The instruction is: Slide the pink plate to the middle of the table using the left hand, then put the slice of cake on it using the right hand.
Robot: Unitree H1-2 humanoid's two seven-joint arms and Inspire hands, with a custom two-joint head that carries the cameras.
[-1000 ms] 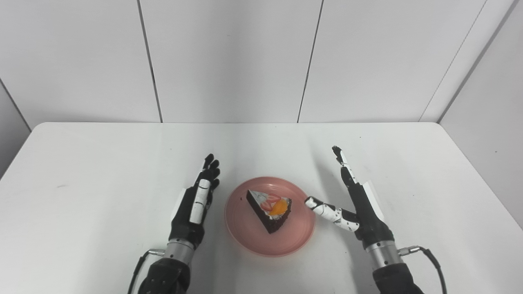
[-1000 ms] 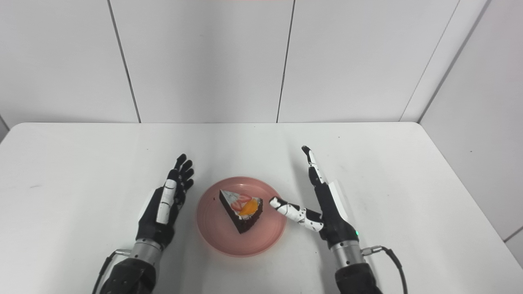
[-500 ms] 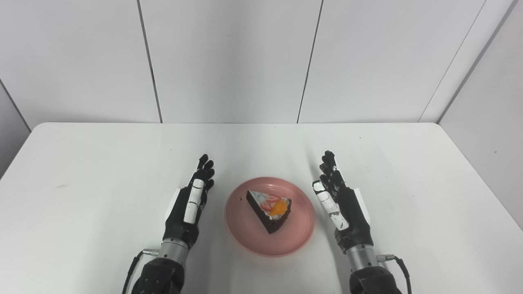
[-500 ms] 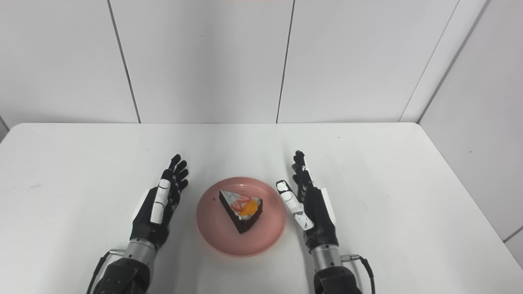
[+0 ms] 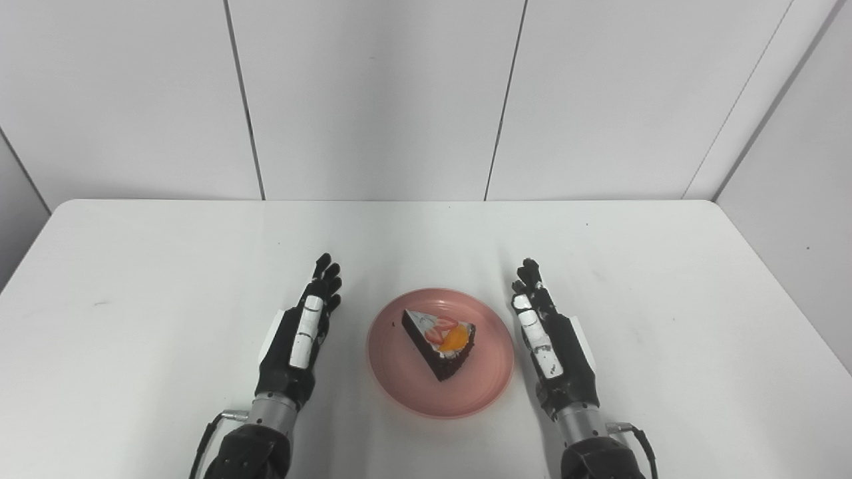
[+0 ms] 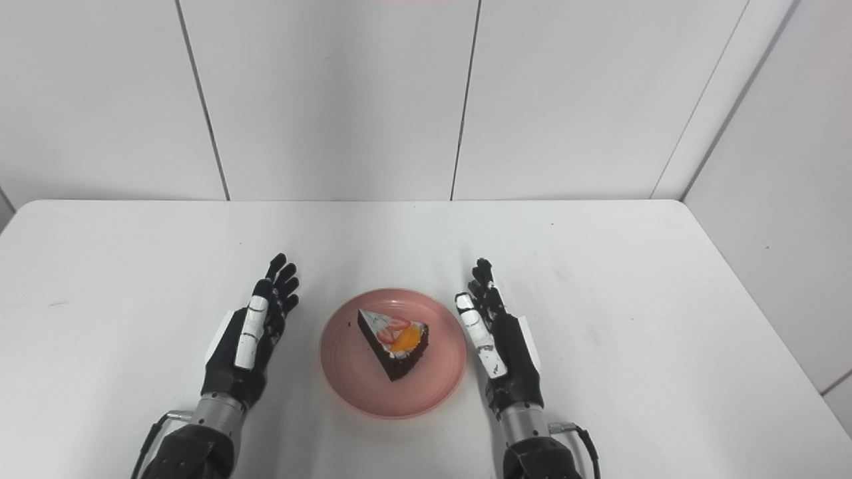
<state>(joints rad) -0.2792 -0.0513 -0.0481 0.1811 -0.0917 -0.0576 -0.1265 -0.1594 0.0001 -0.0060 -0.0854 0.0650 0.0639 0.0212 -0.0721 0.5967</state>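
Table, white: your pink plate sits at its middle, near edge, with the slice of cake already on it. Left hand and right hand flank the plate, fingers extended, holding nothing; draw both straight back without clipping the rim.

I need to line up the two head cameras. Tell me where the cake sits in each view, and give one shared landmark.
Left eye view: the cake is a little right of picture centre, in the lower half, on the plate.
Right eye view: the cake is a little left of picture centre, in the lower half, on the same plate.
Shared landmark: the orange fruit on top of the cake.
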